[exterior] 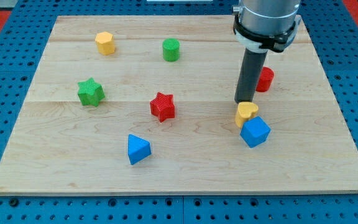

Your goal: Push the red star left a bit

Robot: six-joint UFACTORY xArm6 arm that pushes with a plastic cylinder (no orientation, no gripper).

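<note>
The red star-shaped block (163, 106) is sitting near the middle of the light wooden tabletop (185, 168), and it serves as the landmark here. My tip (243, 101) — the lower end of the straight dark rod that is my end effector, which has no jaws to open or close — is standing well to the view's right of the red star, at about the same height in the view, apart from it.

Just below my tip, a yellow heart-shaped block (246, 113) is lying, and a blue cube-like block (255, 131) is touching it on its lower right side; both are well to the right of the red star. A red rounded block (265, 79) is peeking out behind the rod, up and to the right of the star, its shape partly hidden.

To the star's left a green star-shaped block (91, 92) is resting, well apart. A blue triangular block (138, 149) is lying below and slightly left of the red star. Above the star a green cylindrical block (171, 50) is standing, and farther up-left a yellow hexagonal block (105, 43) is sitting near the tabletop's top edge.
</note>
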